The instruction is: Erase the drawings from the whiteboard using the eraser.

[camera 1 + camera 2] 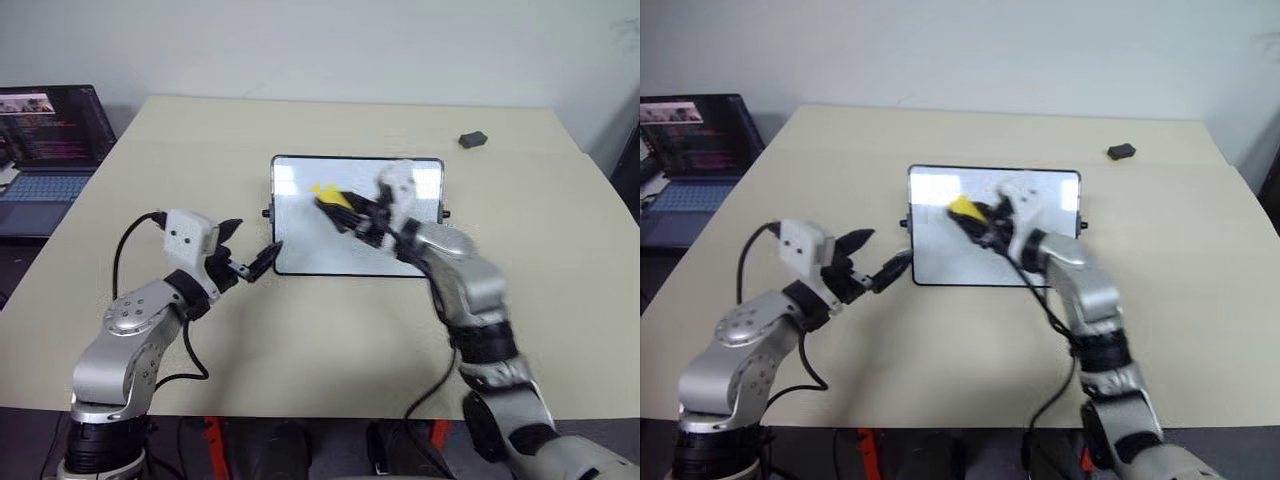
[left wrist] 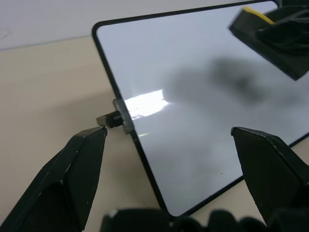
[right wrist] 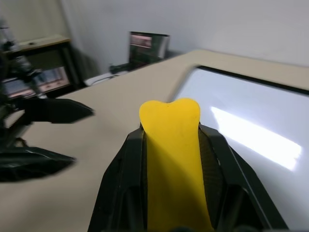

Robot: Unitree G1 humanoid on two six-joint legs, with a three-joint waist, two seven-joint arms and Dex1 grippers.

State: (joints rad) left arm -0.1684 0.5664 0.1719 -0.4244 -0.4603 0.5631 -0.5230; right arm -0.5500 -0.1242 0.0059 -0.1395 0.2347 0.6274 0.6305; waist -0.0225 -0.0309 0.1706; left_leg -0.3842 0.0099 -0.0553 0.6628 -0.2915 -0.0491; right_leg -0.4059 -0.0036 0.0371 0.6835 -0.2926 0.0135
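Nearest the head camera, the left gripper (image 1: 250, 262) is held level just off the left edge of the whiteboard (image 1: 300, 250), its two black fingers spread wide apart with nothing between them. From the left wrist view, one fingertip (image 2: 94, 140) is seen just beside the small black side knob (image 2: 112, 119) of the board's frame, apart from it, while the other fingertip (image 2: 251, 140) is poised over the glossy white surface near the closer edge; contact with the board cannot be made out.

Further along, the right gripper (image 1: 345, 208) is clenched on the eraser (image 1: 330, 193), a yellow sponge block squeezed between the black fingers so that its end bulges out past them, as the right wrist view shows (image 3: 171, 145). Eraser and gripper are placed over the upper middle of the whiteboard, blurred; whether the sponge is pressed to the surface cannot be told.

The whiteboard is propped up at a tilt on the beige table (image 1: 300, 340), ahead of both grippers. Its surface is seen as white with a bright glare patch and faint grey smudging; no distinct drawings can be made out on it.

A small dark grey lump (image 1: 473, 139) is left well apart from the right gripper, toward the table's far right corner. A laptop (image 1: 50, 140) with a lit screen is set beyond the table's far left edge, well away from the left gripper.
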